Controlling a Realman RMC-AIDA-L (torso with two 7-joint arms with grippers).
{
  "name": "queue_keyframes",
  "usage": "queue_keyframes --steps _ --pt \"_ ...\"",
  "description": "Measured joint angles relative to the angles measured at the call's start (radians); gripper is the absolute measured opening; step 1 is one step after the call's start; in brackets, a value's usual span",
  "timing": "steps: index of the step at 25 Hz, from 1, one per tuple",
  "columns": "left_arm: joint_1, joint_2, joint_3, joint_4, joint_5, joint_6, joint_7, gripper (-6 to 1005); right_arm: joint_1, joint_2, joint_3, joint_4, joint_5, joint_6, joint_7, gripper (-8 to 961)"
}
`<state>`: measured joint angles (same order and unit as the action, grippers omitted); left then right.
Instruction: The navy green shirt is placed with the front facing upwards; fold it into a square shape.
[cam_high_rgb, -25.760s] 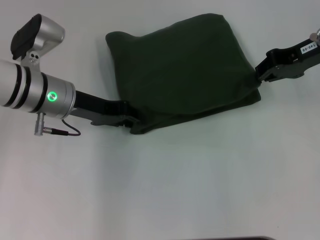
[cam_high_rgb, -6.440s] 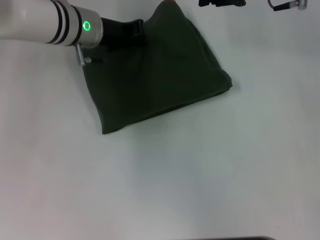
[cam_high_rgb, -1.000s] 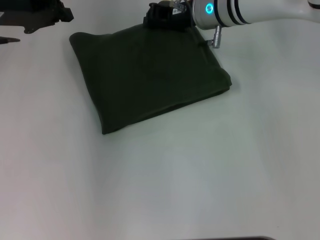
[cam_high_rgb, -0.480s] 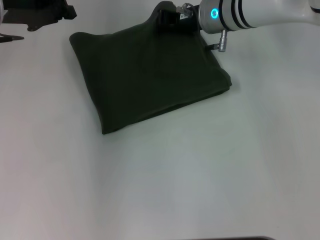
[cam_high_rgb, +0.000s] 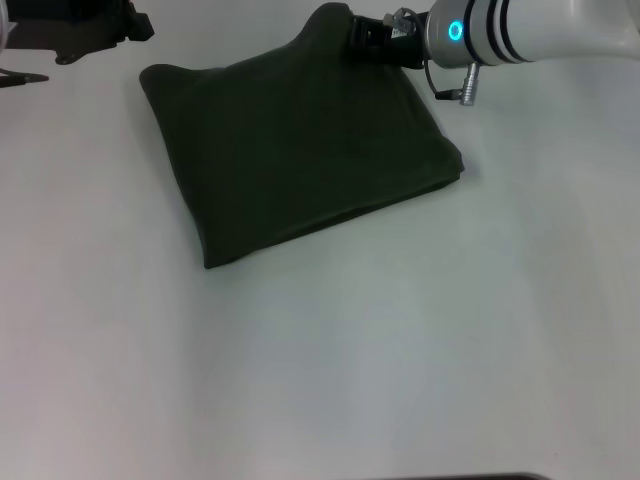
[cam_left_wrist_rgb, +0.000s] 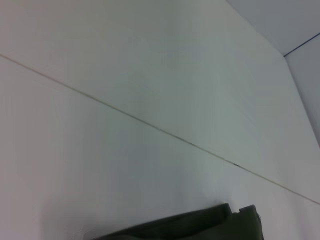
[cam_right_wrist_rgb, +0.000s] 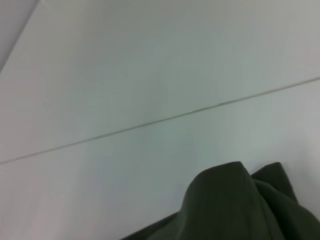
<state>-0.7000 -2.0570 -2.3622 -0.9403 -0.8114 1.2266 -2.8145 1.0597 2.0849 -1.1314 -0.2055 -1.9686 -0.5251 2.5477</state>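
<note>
The navy green shirt (cam_high_rgb: 300, 150) lies folded into a rough square on the white table, showing plain dark fabric and tilted a little. Its far corner rises in a small peak. My right gripper (cam_high_rgb: 362, 30) sits at that far corner, touching or just beside the peak; dark on dark, so its grip does not show. The right wrist view has the same raised fold of the shirt (cam_right_wrist_rgb: 235, 210) close below the camera. My left gripper (cam_high_rgb: 120, 25) is parked off the shirt's far left corner, apart from the cloth. In the left wrist view, an edge of the shirt (cam_left_wrist_rgb: 200, 227) shows.
The white table (cam_high_rgb: 400, 350) stretches wide in front of and to both sides of the shirt. A thin seam line (cam_left_wrist_rgb: 150, 125) crosses the table beyond the shirt. A grey cable plug (cam_high_rgb: 462, 92) hangs from my right wrist over the shirt's right edge.
My right arm has slid to the right along the shirt's far edge, uncovering the peaked corner. The shirt and the left arm have stayed still.
</note>
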Motion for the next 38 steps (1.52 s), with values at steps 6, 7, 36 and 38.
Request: queue_keyframes --steps 6,7,36,38 --pt "0.003 0.000 0.000 0.000 0.000 -0.006 0.001 5 -0.035 0.009 0.016 -0.072 0.061 -0.097 -0.005 78" --pt "0.003 0.000 0.000 0.000 0.000 -0.006 0.001 5 -0.033 0.011 0.014 -0.070 0.071 -0.099 -0.008 78" --pt "-0.035 -0.033 0.002 0.002 0.000 -0.030 0.001 9 0.000 0.002 -0.057 0.072 0.228 0.110 -0.162 84" --pt "-0.035 -0.032 0.002 0.001 0.000 -0.030 0.001 9 -0.008 -0.002 -0.057 0.069 0.228 0.111 -0.161 85"
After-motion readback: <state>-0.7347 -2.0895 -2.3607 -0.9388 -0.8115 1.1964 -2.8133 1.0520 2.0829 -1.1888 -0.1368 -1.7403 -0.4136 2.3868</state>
